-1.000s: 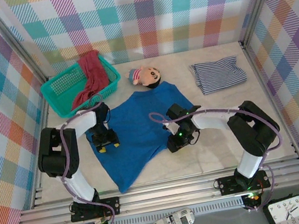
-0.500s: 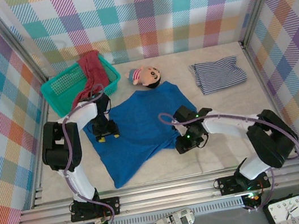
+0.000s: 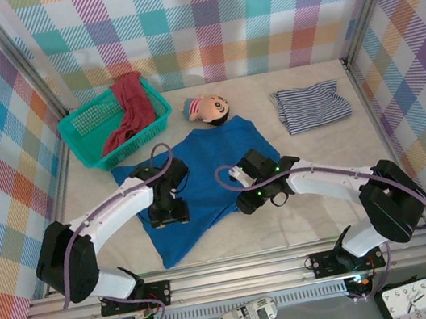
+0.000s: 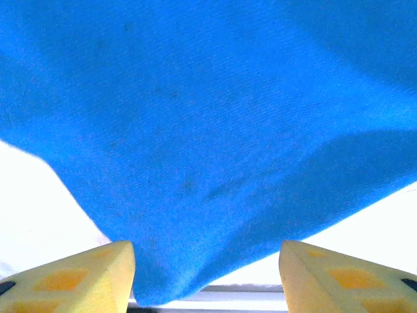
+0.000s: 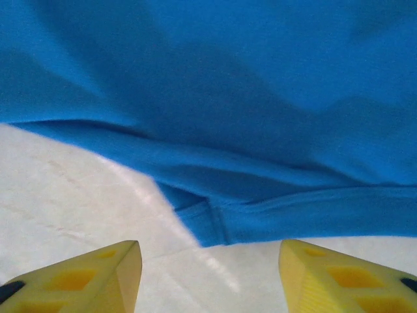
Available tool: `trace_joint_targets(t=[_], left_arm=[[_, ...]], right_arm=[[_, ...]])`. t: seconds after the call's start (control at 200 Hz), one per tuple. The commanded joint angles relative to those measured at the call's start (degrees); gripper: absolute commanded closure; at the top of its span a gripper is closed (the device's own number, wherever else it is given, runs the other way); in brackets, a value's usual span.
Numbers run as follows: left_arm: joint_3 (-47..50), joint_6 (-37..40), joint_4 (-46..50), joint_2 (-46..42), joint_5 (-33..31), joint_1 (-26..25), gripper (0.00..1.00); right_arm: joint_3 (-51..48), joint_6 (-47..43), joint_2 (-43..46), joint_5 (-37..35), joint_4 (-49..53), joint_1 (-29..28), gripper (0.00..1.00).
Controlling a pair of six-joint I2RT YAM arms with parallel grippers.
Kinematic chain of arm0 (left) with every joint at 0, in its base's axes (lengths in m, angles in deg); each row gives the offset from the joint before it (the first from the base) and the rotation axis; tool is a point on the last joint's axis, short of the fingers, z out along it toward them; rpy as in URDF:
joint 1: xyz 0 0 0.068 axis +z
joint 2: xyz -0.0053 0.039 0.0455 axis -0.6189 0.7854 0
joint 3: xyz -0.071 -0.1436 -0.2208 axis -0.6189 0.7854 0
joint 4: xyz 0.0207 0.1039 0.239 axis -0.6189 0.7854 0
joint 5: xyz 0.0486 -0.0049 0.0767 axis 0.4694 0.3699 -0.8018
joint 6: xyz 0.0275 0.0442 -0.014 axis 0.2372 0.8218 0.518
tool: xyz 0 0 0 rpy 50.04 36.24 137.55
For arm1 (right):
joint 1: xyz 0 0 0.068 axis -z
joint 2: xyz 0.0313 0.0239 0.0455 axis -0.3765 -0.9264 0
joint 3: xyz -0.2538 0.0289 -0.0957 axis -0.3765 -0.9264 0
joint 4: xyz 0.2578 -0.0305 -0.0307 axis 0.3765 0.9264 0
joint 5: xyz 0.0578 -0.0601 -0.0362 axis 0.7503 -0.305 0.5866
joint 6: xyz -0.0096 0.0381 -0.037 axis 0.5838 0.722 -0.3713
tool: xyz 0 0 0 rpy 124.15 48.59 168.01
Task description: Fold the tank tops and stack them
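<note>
Folding of the second garment is judged to be the step in hand: the blue tank top (image 3: 206, 169) lies spread, somewhat rumpled, on the middle of the table (image 3: 319, 207), with both arms reaching over its near half. Left gripper (image 4: 206, 261): jaws apart and released, low over the cloth; a tongue of the blue edge runs down between the fingers, not pinched. Right gripper (image 5: 208, 257): jaws likewise apart, holding nothing, bare table between the fingers, and the stitched hem corner of the blue top just ahead of them. Next move, as a judgement: each gripper needs to close on an edge or corner on its own side, then lift and carry it across together so the fold lands flat; a one-sided pinch risks dragging the whole top. Count: tank tops, three. The blue one is as noted; the striped tank top (image 3: 310, 106) is folded at the far right, well apart; the dark red tank top (image 3: 127, 108) is draped over the teal basket (image 3: 80, 149). Baskets, one. Dolls, one, the doll (image 3: 206, 109) just beyond the blue top's far edge. Stack not yet begun.
</note>
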Motion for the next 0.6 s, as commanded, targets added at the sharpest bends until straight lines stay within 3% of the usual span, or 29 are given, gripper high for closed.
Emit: trace_joint_targets(t=[0.0, 0.21, 0.435, 0.595], left_arm=[[3.1, -7.4, -0.3, -2.1, -1.3, -4.2, 0.40], [7.7, -12.5, -1.4, -1.8, -1.7, -12.5, 0.38], [14.8, -15.0, -10.9, -1.1, 1.4, -12.8, 0.39], [15.8, -15.4, -6.6, 2.1, 0.4, -12.9, 0.46]], right_arm=[[2.9, -6.5, -1.2, -5.2, -0.3, 2.5, 0.40], [2.4, 0.3, 1.0, 2.2, 0.9, 12.6, 0.37], [2.4, 2.1, 0.0, 5.4, -2.7, 16.3, 0.36], [7.0, 2.7, -7.4, 8.6, -4.9, 16.7, 0.38]])
